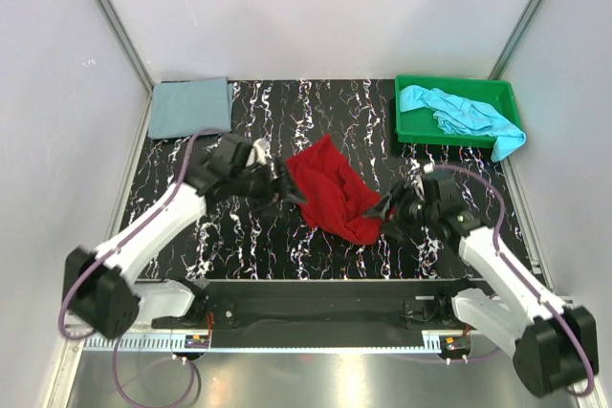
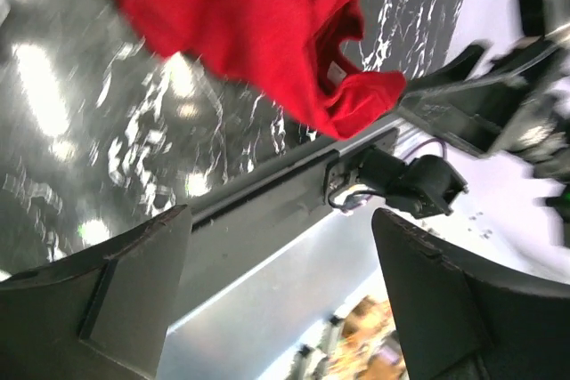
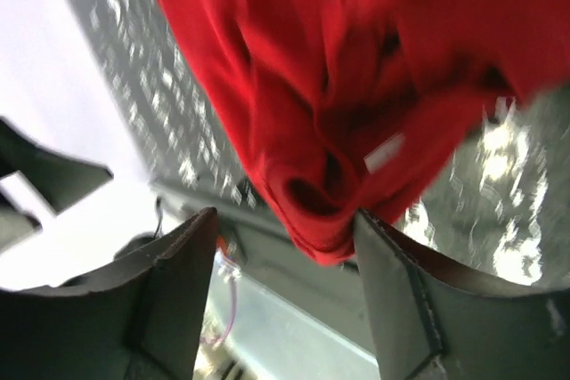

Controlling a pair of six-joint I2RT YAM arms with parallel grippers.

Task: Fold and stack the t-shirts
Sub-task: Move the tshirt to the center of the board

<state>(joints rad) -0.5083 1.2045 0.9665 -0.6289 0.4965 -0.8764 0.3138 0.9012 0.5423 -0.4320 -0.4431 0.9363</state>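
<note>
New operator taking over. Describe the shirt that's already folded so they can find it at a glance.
Start from the black marbled table and go to its far left corner, across from the green tray. The grey-blue t-shirt lies there as a flat rectangle. The red t-shirt is crumpled mid-table and the turquoise t-shirt spills over the tray's rim; only this one is folded.

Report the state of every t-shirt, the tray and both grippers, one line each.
red t-shirt: unfolded, crumpled, mid-table between the grippers
grey-blue t-shirt: folded flat, far left corner
turquoise t-shirt: crumpled in the tray, one end hanging over the rim
green tray: upright, far right, holding one shirt
left gripper: open, empty
right gripper: open, red cloth at its fingertips
</note>
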